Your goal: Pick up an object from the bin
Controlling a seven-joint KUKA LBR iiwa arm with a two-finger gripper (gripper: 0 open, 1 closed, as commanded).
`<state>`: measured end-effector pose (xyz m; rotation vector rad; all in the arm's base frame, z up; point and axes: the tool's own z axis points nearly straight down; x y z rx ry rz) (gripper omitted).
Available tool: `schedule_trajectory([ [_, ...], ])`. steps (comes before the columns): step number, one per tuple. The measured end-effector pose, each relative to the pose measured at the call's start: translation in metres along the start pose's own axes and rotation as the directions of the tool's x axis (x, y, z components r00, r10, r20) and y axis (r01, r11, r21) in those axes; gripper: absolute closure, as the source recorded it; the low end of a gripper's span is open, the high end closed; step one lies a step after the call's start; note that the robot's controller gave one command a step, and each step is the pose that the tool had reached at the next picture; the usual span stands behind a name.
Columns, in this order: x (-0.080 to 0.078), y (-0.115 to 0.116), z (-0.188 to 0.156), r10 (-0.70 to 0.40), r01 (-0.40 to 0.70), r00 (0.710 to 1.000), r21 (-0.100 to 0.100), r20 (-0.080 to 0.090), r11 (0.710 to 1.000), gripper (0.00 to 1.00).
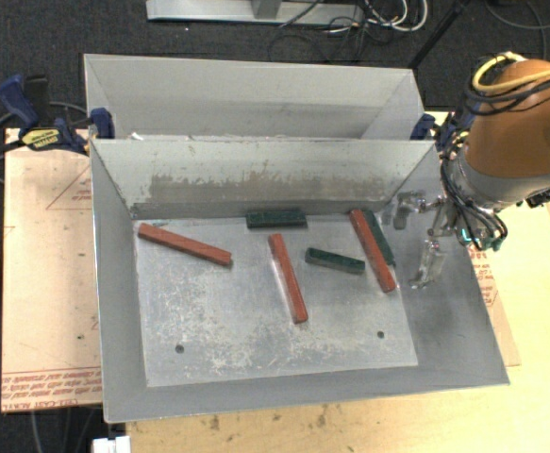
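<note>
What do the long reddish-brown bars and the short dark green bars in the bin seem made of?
The long reddish-brown bars look like matte painted wood or plastic: flat colour, square edges, no glare; which one is unclear. The short dark green bars look alike, equally matte.

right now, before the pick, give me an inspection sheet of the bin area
surface: grey metal bin, its floor scuffed
job's things: left red bar, middle red bar, right red bar, back green bar along the back wall, centre green bar; all lie flat
clutter: nothing seen
gripper: gripper at the bin's right wall, just right of the right red bar, over no bar
cables: wrist cables on the arm; floor cables behind the bin
surroundings: light wooden boards around the bin, dark floor beyond
</note>
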<state>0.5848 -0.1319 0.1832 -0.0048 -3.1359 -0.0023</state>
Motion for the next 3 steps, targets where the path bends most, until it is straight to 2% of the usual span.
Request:
schedule_trajectory([
  [1, -0.037, 0.035, 0.118, 0.024, -0.024, 1.000, -0.002, 0.003, 1.000, 0.00],
  [2, -0.039, 0.033, 0.112, 0.025, -0.025, 1.000, 0.001, 0.008, 1.000, 1.00],
  [3, -0.039, 0.013, -0.022, -0.486, 0.486, 0.874, 0.009, 0.012, 0.874, 1.00],
])
